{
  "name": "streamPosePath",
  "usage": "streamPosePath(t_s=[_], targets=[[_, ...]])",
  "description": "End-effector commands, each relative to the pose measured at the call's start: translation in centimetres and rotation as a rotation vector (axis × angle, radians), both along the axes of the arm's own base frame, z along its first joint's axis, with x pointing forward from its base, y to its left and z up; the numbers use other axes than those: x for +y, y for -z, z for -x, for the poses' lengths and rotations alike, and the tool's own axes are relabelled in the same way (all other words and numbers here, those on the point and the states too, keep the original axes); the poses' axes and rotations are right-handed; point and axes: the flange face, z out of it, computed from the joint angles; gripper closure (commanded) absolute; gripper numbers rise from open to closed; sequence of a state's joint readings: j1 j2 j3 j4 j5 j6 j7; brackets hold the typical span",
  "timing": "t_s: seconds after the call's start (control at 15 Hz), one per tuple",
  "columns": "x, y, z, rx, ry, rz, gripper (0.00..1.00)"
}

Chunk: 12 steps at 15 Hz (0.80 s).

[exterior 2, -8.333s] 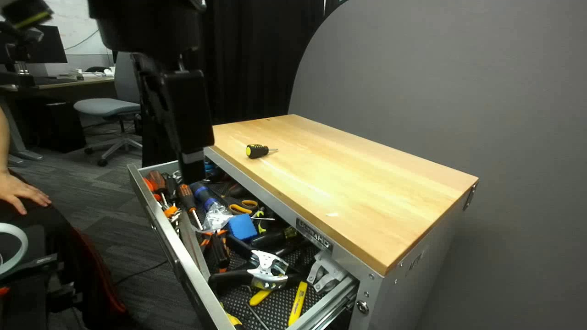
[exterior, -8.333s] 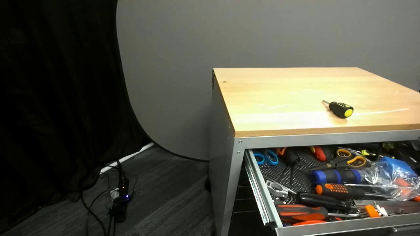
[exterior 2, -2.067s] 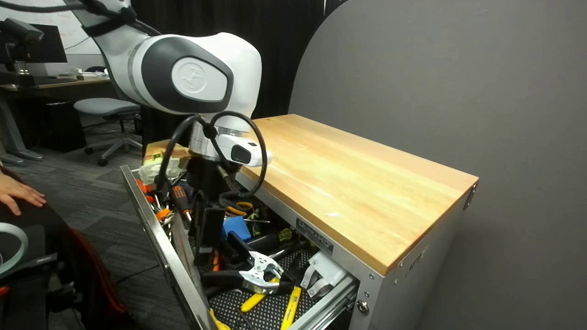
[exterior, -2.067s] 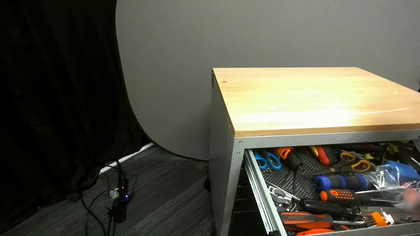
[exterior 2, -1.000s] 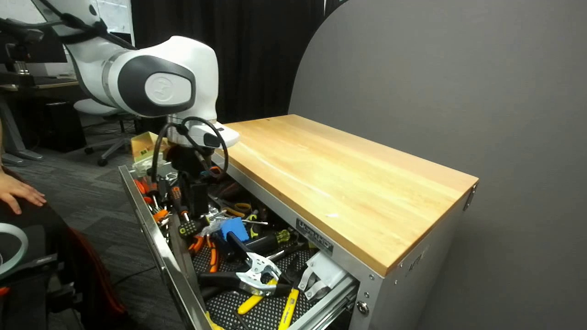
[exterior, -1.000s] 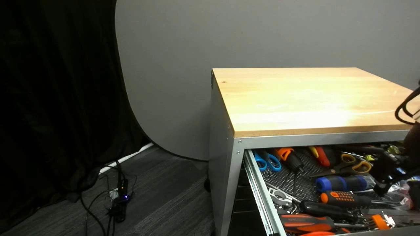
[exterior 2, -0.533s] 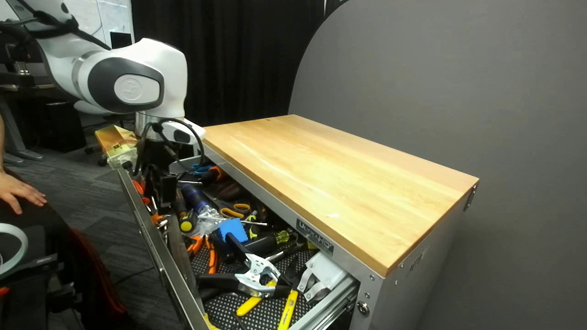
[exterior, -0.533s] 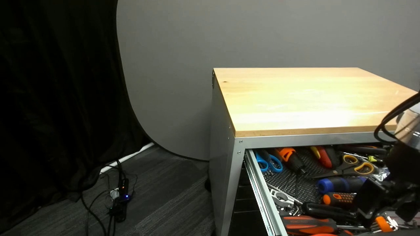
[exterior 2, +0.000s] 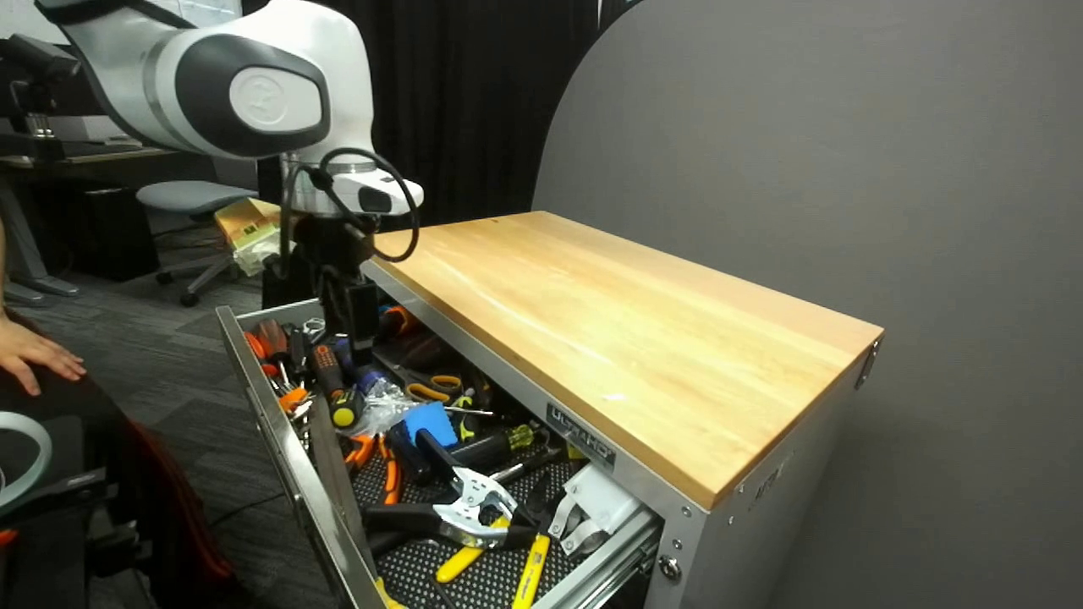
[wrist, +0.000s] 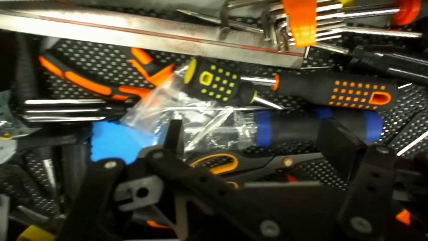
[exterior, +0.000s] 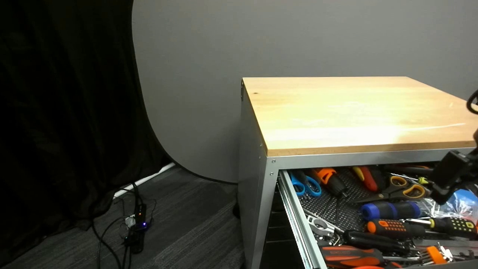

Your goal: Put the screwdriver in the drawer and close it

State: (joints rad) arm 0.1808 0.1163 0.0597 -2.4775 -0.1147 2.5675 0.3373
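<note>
Black-and-yellow screwdriver (wrist: 215, 82) lies in the drawer (exterior 2: 281, 431), next to a clear plastic bag (wrist: 214, 130) and an orange-dotted screwdriver (wrist: 314, 88). Drawer is pulled out. Gripper (wrist: 254, 132) hangs over it, fingers spread wide.

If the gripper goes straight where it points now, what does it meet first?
Probably the blue-banded handle below the open gripper, or perhaps the clear plastic beside it; depth is unclear.

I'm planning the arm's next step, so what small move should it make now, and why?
I'd probably raise the fingers straight up, clear of the drawer, so it can then be pushed shut. The stubby screwdriver already lies inside, apart from the open fingers, but the drawer is pulled out and the fingers hang over it.
</note>
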Motion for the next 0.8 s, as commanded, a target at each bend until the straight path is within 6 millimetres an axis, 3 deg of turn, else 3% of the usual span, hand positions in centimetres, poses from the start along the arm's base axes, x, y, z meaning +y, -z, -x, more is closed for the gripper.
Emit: streamPosePath(t_s=[0.0,0.27,0.4,0.47,0.53,0.73], targets=[[-4.4,-2.1,1.6,0.141,0.004,0.1,0.0],[-10.1,-0.7,4.4,0.399,0.011,0.162,0.0],[-12.0,0.8,4.8,0.417,0.056,0.201,0.0],[-12.7,1.8,4.7,0.399,0.07,0.203,0.25],[-13.2,2.8,4.7,0.393,0.061,0.182,0.26],[-13.7,5.2,4.5,0.39,0.075,0.162,0.51]])
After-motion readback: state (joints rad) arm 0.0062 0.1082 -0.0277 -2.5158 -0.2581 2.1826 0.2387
